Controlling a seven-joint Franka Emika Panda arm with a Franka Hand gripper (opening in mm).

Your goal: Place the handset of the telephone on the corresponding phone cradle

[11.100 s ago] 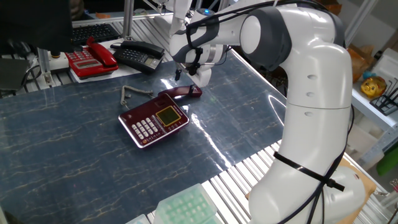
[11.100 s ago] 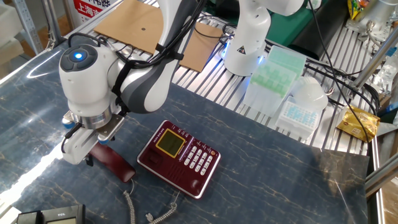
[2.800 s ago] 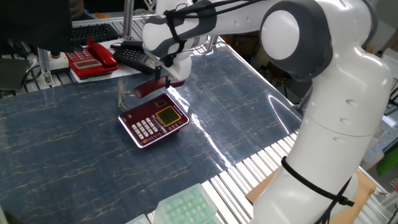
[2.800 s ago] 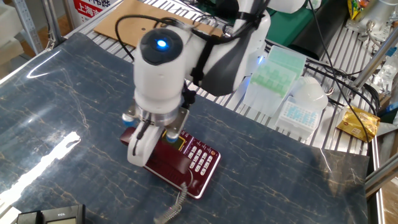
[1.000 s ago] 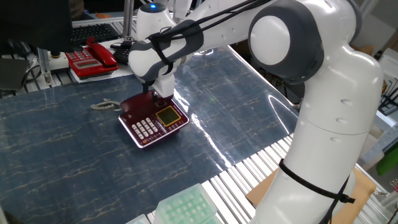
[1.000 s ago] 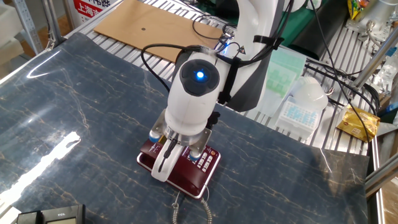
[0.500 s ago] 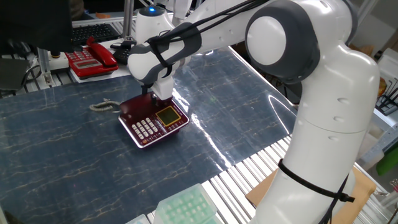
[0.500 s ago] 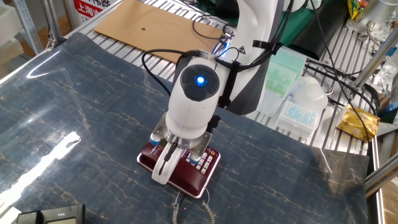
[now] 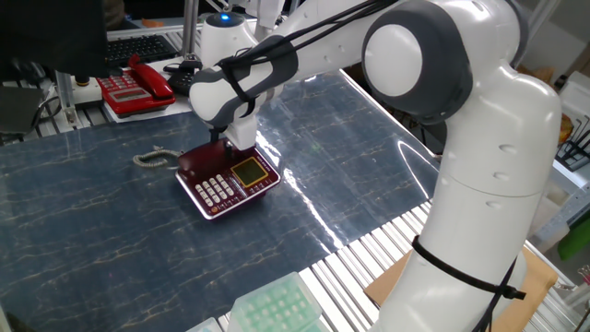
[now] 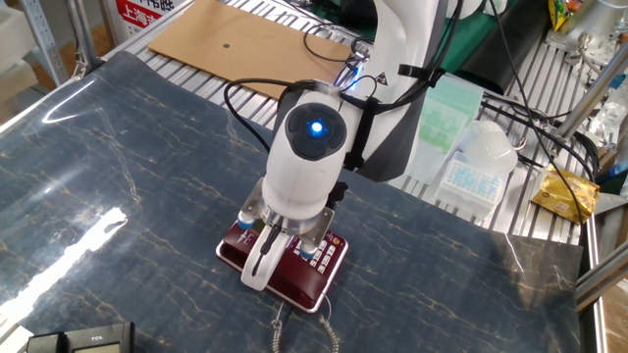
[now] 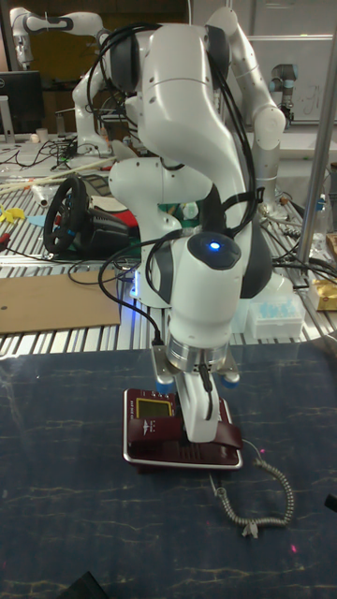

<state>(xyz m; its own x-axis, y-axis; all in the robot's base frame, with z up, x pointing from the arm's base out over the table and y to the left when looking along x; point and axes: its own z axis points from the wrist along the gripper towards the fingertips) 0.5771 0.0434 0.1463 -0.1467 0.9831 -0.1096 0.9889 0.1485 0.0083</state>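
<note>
The dark red telephone (image 9: pixel 230 183) (image 10: pixel 330 257) (image 11: pixel 154 429) lies flat on the blue table, its yellow-framed screen (image 9: pixel 247 171) unlit. The maroon handset (image 9: pixel 194 162) (image 11: pixel 227 436) lies along the phone cradle on the phone's edge, mostly hidden by the arm in the other fixed view. My gripper (image 9: pixel 221 144) (image 10: pixel 257 275) (image 11: pixel 204 426) points straight down and is shut on the handset, with its black fingers (image 11: pixel 199 407) held about half open by it. The grey coiled cord (image 9: pixel 152 157) (image 11: pixel 263 501) trails off over the table.
A bright red phone (image 9: pixel 136 85) and a black phone (image 9: pixel 207 81) sit at the table's back edge. A green rack (image 9: pixel 277 304) (image 10: pixel 432 108) stands off the table. Cardboard (image 10: pixel 226 34) lies on the rails behind. Another black object (image 10: pixel 78 339) sits near the front corner.
Over the last second the gripper has hardly moved, holding the handset low on the cradle. Earlier it carried the handset from the table beside the phone onto it.
</note>
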